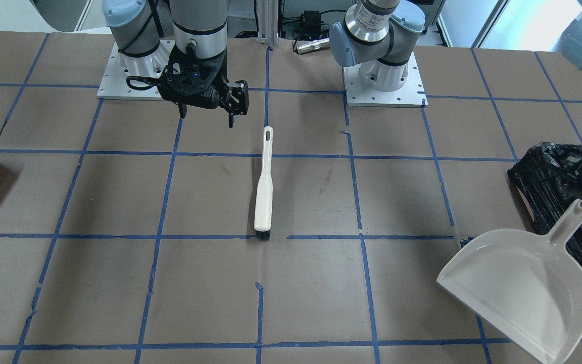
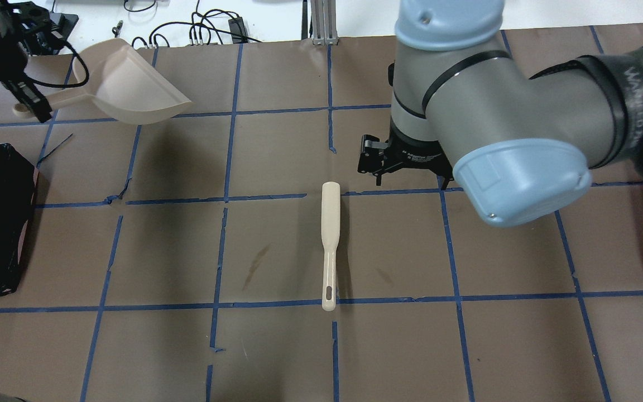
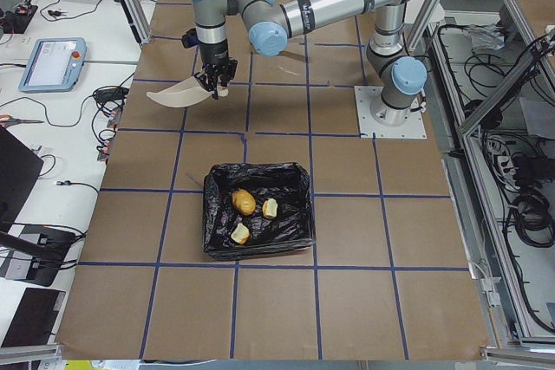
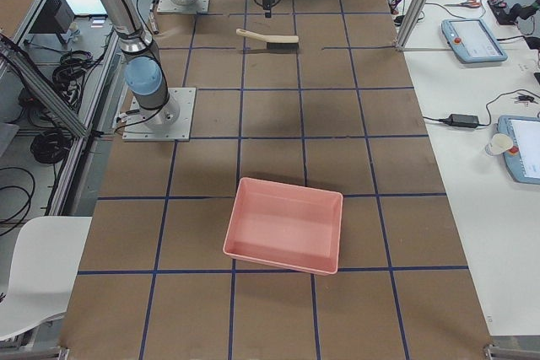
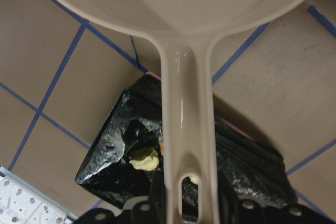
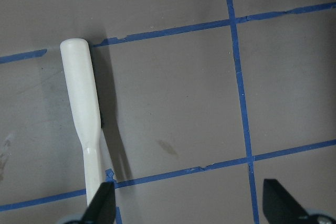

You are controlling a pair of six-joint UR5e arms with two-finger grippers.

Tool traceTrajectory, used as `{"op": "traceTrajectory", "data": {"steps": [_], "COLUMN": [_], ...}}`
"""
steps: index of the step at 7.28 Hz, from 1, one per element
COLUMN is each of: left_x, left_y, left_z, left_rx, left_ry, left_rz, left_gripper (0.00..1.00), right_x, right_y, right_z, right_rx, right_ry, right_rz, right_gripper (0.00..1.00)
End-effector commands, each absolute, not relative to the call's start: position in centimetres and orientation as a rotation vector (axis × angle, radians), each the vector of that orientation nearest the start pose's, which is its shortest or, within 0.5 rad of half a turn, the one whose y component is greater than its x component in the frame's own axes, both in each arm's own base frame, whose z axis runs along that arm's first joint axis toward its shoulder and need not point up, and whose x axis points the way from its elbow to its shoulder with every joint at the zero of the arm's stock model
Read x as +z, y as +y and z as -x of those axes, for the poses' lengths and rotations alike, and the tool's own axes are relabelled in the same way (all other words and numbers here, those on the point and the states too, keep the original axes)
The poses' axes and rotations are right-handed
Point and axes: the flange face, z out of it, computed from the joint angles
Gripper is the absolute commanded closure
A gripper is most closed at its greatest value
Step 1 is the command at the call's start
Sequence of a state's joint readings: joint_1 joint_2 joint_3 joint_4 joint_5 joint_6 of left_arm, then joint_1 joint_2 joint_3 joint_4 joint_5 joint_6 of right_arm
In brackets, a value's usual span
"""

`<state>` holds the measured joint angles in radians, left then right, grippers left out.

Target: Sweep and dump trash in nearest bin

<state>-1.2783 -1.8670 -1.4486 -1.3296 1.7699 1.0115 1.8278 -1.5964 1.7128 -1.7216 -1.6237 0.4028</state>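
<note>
Exterior left shows what matters most: the trash (image 3: 244, 203), all 3 pieces, lies inside the bin (image 3: 260, 168), the orange-brown lump beside 2 pale chunks on the black liner. I judge the sweeping and the dump done, so the step in hand is the wind-up after tipping.

The left gripper (image 3: 217, 84) is clenched on the handle of the dustpan (image 3: 178, 93). The pan hangs above the table (image 1: 119, 283) beyond the far side of the bin and looks empty. The right gripper (image 1: 207, 116) hovers with its fingers (image 6: 102, 203) spread wide and nothing between them. The brush (image 1: 264, 187) lies flat on the middle of the table, just beside that gripper and ungripped.

The next move, as I read it, calls for lowering the dustpan onto the table apart from the bin, levelling it so the lip does not catch, then letting go of the handle.

The front-facing view catches only part of the bin at its right edge, with 1 pale chunk showing. The overhead view shows the bag's side and none of the trash. The left wrist view looks down the handle onto the bin below, with pale pieces showing in the liner. Only exterior right shows the whole bare pink tray (image 4: 291, 189), well apart from both grippers.
</note>
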Motion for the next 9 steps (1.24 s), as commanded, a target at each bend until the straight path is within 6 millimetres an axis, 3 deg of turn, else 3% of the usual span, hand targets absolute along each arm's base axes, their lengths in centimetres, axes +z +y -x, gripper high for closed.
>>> {"op": "traceTrajectory", "data": {"steps": [1,4,6,9], "left_x": [38.6,36.8,35.5,29.7], "left_y": [-63.6,-62.0,-60.4,-58.7], "left_z": [0.5,12.2,18.3,27.6], "left_rx": [0.079,0.039,0.033,0.002], "left_ry": [2.835,2.967,3.064,3.120], "left_rz": [-0.938,-0.859,-0.753,-0.636], "left_gripper": [1.00,1.00,1.00,1.00], "right_x": [45.9,46.8,47.3,48.8], "right_y": [-45.1,-46.3,-46.3,-47.0], "right_z": [-21.5,-18.9,-18.4,-15.5], "right_rx": [-0.103,-0.120,-0.136,-0.076], "right_ry": [3.155,3.132,3.129,3.137], "right_rz": [-0.184,-0.212,-0.203,-0.195], "right_gripper": [0.00,0.00,0.00,0.00]}}
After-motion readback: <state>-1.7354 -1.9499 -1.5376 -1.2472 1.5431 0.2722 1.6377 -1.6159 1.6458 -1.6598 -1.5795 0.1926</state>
